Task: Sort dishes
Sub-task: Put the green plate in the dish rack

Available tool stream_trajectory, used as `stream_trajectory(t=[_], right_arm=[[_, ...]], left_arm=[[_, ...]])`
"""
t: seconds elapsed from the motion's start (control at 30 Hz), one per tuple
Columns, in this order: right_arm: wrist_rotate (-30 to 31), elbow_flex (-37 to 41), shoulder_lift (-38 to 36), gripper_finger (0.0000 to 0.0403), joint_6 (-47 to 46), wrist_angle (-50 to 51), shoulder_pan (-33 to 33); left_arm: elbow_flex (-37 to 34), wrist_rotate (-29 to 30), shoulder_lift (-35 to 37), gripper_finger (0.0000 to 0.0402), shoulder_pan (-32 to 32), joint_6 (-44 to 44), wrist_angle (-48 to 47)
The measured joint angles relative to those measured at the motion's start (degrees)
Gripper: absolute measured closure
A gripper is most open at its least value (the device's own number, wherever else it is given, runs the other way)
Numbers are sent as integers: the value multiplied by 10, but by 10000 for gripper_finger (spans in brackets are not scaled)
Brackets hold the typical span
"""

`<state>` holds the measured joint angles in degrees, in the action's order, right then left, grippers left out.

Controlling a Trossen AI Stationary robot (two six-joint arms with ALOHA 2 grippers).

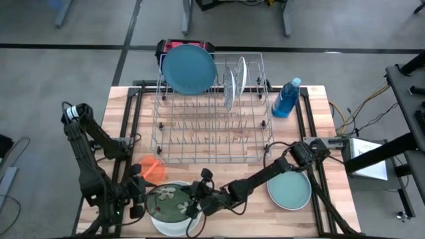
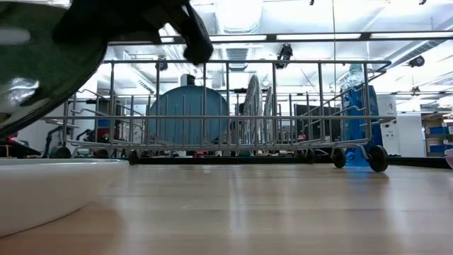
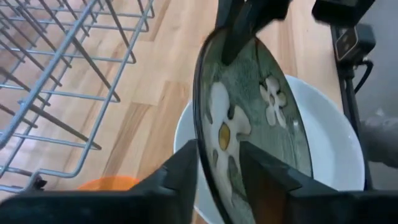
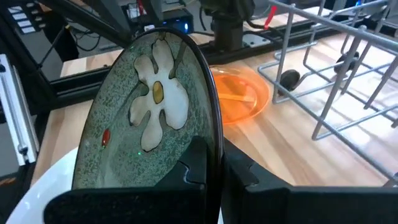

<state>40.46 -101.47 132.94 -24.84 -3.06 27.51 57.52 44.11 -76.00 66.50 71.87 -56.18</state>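
Note:
The dark green flower-patterned plate stands tilted up on edge over a white plate at the table's near edge. My right gripper reaches in from the right and is shut on its rim. My left gripper is open, with one finger on each side of the opposite rim. A small orange plate lies flat beside them. A teal plate lies flat at the near right. A large blue plate and two pale plates stand in the wire rack. My right gripper pinches the patterned plate's rim between its two fingers, one on the flowered face and one on the back. The fingers come nearly level from the table's right. The plate stands steeply tilted, raised above the white plate. My left gripper's fingers straddle the rim; whether they touch it I cannot tell.
The wire rack fills the middle of the table, on small wheels. A blue bottle stands right of it. Bare wood lies between the white plate and the teal plate.

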Motion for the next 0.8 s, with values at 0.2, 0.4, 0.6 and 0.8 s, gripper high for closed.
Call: stream_trajectory(t=[0.2, 0.4, 0.6, 0.8], right_arm=[[13, -12, -2, 402, 51, 0, 1], [23, -27, -2, 402, 113, -1, 6], [33, -40, -2, 401, 161, 0, 11], [25, -42, -2, 386, 137, -3, 13]], left_arm=[[0, -20, -15, 244, 0, -7, 1], [-3, -17, -44, 226, 0, -8, 7], [-3, -15, -84, 253, 0, -18, 27], [5, -8, -113, 341, 1, -4, 33]])
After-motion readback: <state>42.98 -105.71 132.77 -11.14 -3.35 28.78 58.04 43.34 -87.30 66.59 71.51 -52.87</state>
